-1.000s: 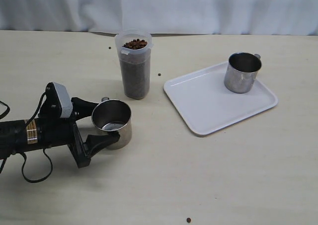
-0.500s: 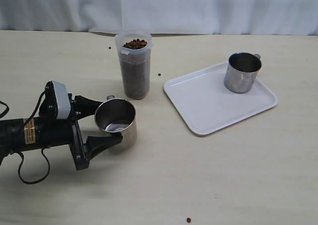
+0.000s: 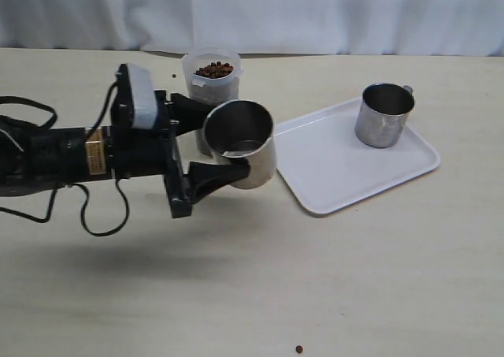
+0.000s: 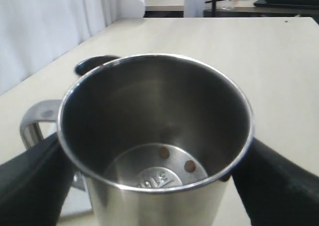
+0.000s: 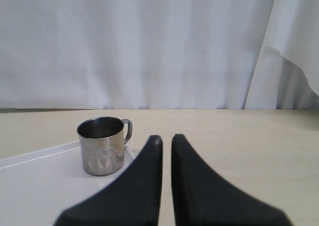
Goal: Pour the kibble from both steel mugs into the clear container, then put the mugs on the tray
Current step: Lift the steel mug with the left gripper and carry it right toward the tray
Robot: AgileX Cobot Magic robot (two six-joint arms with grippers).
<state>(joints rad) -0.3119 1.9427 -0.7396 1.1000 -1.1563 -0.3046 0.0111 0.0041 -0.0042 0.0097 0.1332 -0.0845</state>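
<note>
Left end effector (image 3: 224, 143) is clamped around a steel mug (image 3: 246, 146), held up off the worktop (image 3: 354, 278) right at the tray's (image 3: 331, 180) left corner. The second mug (image 3: 383, 114) stands on the tray, and the clear container (image 3: 211, 77), full of kibble (image 3: 213, 69), sits near it.

Left wrist cam: two pellets (image 4: 189, 165) left in the held mug.

Right wrist cam: right end effector (image 5: 166, 148) pinched together on nothing, near the tray.

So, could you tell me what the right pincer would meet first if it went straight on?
Likely nothing nearby: the right pincer points past the steel mug over the table toward the white curtain.
</note>
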